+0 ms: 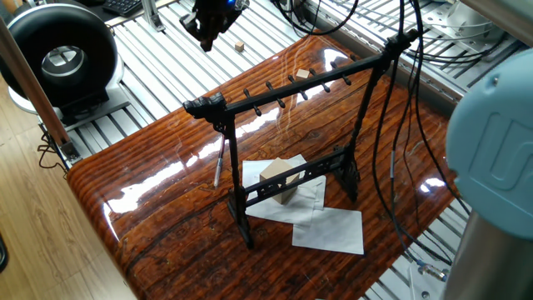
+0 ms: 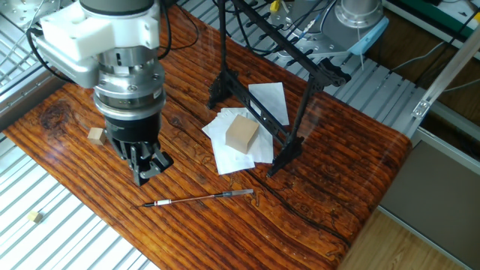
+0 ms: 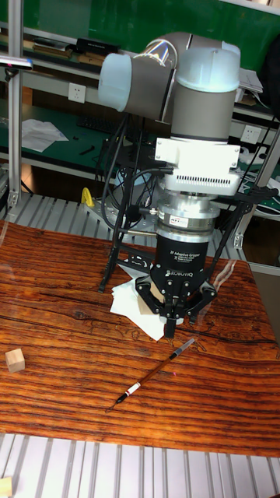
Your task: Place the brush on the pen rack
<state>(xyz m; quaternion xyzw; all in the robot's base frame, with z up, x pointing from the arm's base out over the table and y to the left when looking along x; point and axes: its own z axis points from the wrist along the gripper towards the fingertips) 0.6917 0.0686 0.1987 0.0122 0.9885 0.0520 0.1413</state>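
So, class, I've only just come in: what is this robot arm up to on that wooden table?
The arm is setting up to pick up the brush, which lies flat near the table edge, untouched. The gripper hangs well above the tabletop, close to the brush, its jaws almost together and holding nothing. The pen rack stands upright further along the table with nothing hanging on it, beside a wooden block resting on some white papers.

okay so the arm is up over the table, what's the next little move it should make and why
Probably lower the gripper toward the brush and centre over its shaft. The brush lies flat on the table, nothing holds it, and the fingers hang above and beside it. The pen rack comes later.
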